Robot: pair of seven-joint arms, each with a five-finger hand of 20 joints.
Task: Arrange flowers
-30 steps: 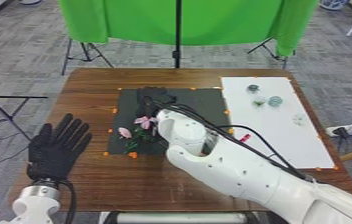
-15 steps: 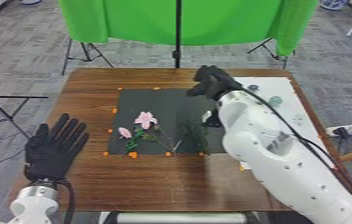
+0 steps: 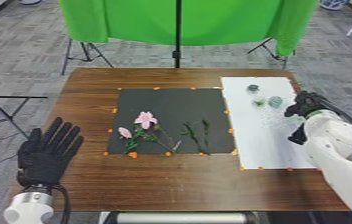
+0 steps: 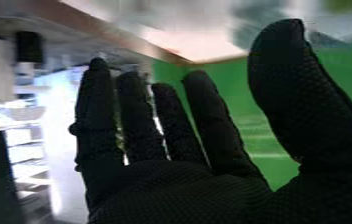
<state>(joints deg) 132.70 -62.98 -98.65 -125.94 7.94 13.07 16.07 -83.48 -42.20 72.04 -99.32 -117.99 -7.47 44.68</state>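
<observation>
Your right hand (image 3: 307, 104), straight-fingered and empty, is by the right edge of the white sheet (image 3: 261, 140), near its green rosette (image 3: 275, 101). The pink flower (image 3: 146, 120) lies left of the sheet. You're likely fetching another piece: line up, pinch gently.

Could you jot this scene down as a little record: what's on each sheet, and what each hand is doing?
dark sheet: larger pink flower, smaller pink flower, green stems
white sheet: small green plants
left hand: open, left of the dark sheet
right hand: open, holding nothing, by the white sheet's right edge
</observation>
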